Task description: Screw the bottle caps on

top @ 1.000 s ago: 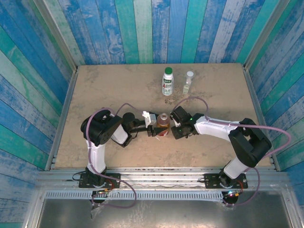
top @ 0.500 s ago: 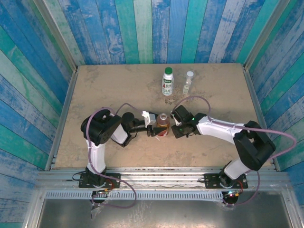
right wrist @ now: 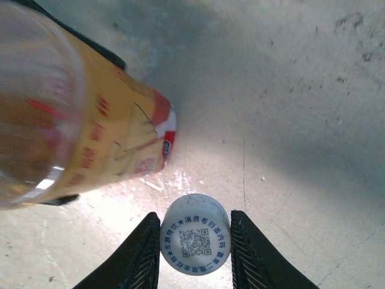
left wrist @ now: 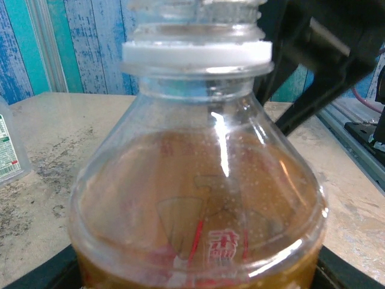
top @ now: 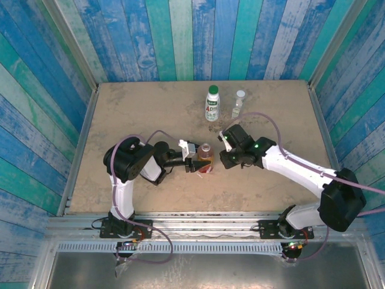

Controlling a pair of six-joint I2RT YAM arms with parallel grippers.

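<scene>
The amber-orange bottle point(top: 205, 155) with a red label stands mid-table, my left gripper point(top: 201, 163) shut around its lower body. In the left wrist view this bottle point(left wrist: 198, 198) is close up, its neck point(left wrist: 197, 57) bare with a white ring. My right gripper point(top: 226, 158) hangs just right of it, shut on the white cap point(right wrist: 195, 242), printed top facing the camera, between both fingers point(right wrist: 142, 256). The amber bottle point(right wrist: 78, 138) lies up and left of the cap. Farther back stand the white bottle point(top: 212, 103) with its green cap on and the slim clear bottle point(top: 239, 104) with its pale cap on.
The sandy table point(top: 138, 114) is walled by blue-green planks, with metal rails at the sides. The right arm point(left wrist: 325, 54) looms dark behind the bottle neck. The white bottle's label point(left wrist: 7, 150) shows at the left edge. Open room lies at left and back left.
The right arm has swung its elbow out to the right and drawn the gripper up and slightly away from the amber bottle, cap still held. The left gripper and bottle stayed put.
</scene>
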